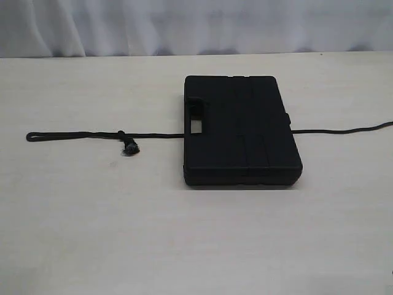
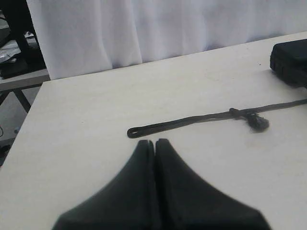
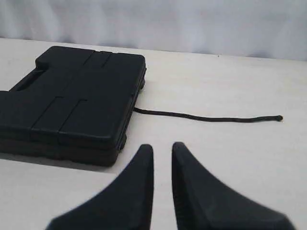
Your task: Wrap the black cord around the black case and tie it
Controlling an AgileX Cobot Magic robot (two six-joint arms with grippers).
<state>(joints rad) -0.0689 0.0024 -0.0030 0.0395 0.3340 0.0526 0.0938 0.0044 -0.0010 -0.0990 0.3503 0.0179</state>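
Observation:
The black case [image 1: 239,132] lies flat in the middle of the table, its handle cutout toward the left. The black cord [image 1: 73,135] runs under it. The cord's looped end [image 2: 134,131] and frayed knot [image 2: 259,123] lie to the case's left, and its plain end [image 3: 279,117] trails out to the right. My left gripper [image 2: 154,142] is shut and empty, just short of the loop. My right gripper [image 3: 163,146] stands open with a narrow gap and nothing in it, near the case's [image 3: 72,100] corner. Neither gripper shows in the exterior view.
A white curtain [image 1: 196,24] hangs behind the table's far edge. In the left wrist view the table's side edge [image 2: 29,120] drops off, with a dark stand [image 2: 19,38] beyond it. Bare pale tabletop [image 1: 184,239] lies in front of the case.

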